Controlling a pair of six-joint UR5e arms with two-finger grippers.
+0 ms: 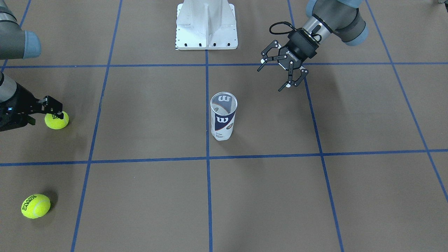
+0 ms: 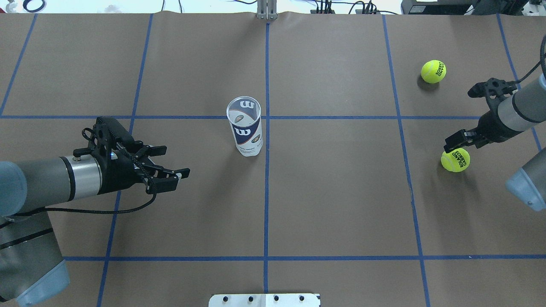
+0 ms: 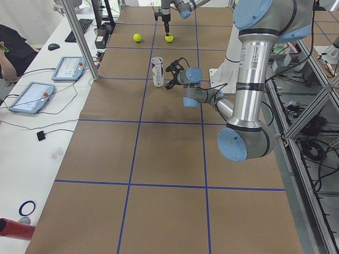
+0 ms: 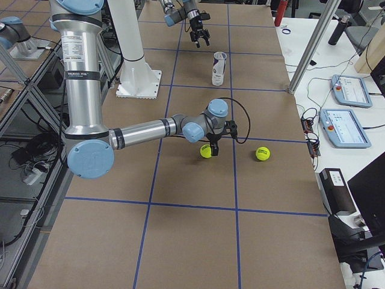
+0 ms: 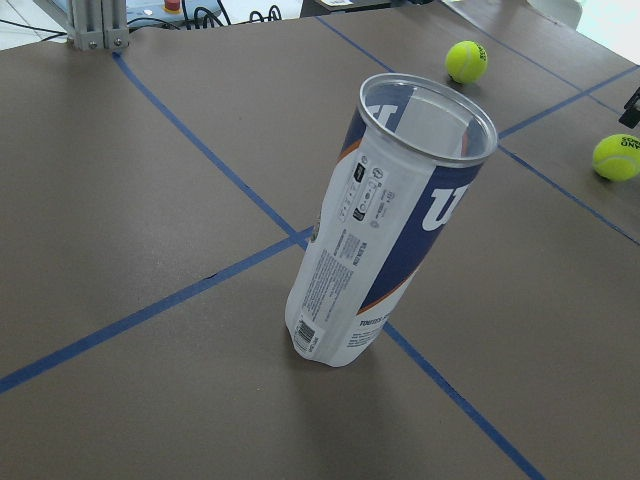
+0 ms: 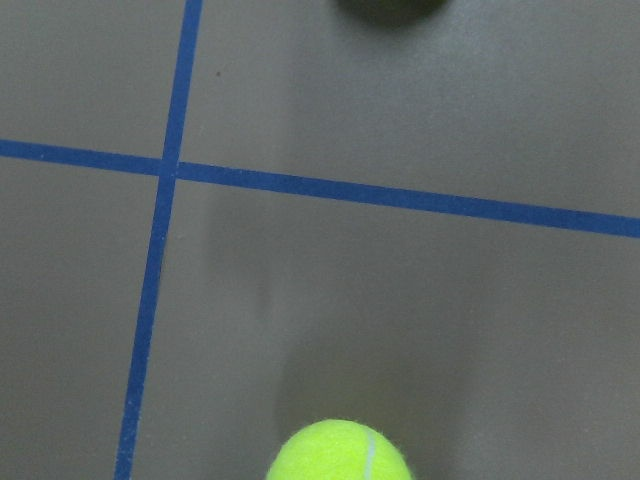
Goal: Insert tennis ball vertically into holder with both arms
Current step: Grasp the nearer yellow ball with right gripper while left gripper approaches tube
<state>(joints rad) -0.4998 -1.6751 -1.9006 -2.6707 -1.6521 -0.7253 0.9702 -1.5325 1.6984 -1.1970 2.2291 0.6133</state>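
The holder (image 1: 223, 119) stands upright and empty at the table's middle, open end up; it also shows in the overhead view (image 2: 244, 128) and the left wrist view (image 5: 390, 220). My left gripper (image 1: 281, 75) is open and empty, held above the table beside the holder, pointing at it (image 2: 175, 161). One tennis ball (image 1: 56, 120) lies on the table under my right gripper (image 1: 52, 108). A finger tip overlaps the ball's top edge, and the gripper looks open and does not hold the ball (image 2: 455, 160). The ball shows at the bottom of the right wrist view (image 6: 340, 452).
A second tennis ball (image 1: 35, 206) lies loose farther out on the robot's right side (image 2: 433, 71). The white pedestal base (image 1: 206, 24) stands at the robot's edge. Blue tape lines grid the brown table. Tablets (image 3: 32, 96) lie on the side bench.
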